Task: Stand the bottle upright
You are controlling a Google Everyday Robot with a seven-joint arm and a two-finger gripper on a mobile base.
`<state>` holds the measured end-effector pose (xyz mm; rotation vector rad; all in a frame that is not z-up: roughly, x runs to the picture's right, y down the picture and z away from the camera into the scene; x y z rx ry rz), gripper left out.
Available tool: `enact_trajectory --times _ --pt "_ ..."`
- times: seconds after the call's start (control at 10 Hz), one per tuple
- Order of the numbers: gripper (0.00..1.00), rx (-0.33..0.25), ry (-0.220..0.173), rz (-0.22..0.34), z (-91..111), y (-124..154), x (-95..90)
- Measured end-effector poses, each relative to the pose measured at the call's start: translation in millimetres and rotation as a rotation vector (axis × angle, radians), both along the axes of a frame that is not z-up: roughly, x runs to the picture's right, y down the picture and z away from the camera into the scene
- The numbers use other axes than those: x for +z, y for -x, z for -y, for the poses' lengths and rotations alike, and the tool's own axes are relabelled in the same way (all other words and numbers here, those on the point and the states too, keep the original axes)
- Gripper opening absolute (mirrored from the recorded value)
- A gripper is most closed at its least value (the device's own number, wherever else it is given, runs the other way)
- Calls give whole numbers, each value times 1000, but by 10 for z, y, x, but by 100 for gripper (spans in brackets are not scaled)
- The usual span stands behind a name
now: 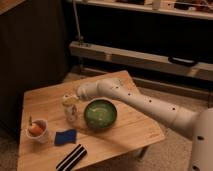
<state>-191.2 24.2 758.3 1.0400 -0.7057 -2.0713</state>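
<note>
White cup [38, 131]: it stands near the left edge of the wooden table [125, 132], with something orange inside.
Blue cloth [65, 136]: it lies flat just to the right of the cup, a bit closer to the front.
Striped thing [71, 157]: a flat black and white piece lies near the front edge of the table, below the blue cloth.
Bottle [71, 111]: the small whitish bottle stands up straight on the table, between the cup and the bowl, and close to the bowl. Its top is right at the gripper.
Gripper [70, 99]: it sits at the top of the bottle, at the end of the arm. I cannot tell if it is pinching the bottle or not.
Green bowl [100, 114]: it sits in the middle of the table, just right of the bottle.
Arm [145, 102]: the white arm reaches in from the right, low over the table and past the back of the bowl.
</note>
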Motion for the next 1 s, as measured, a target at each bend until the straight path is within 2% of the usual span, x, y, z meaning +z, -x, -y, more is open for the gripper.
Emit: enact_trajectory --times 0.2,0.4,0.6,0.8,1.0 --pt "80 -5 8 -3 12 -9 -4" --pt "80 -26 28 31 29 -16 -23" --pt "80 -57 27 68 58 -110 -43" --pt "80 -67 25 71 90 -230 -36" --pt "80 -71 25 74 84 -201 -43"
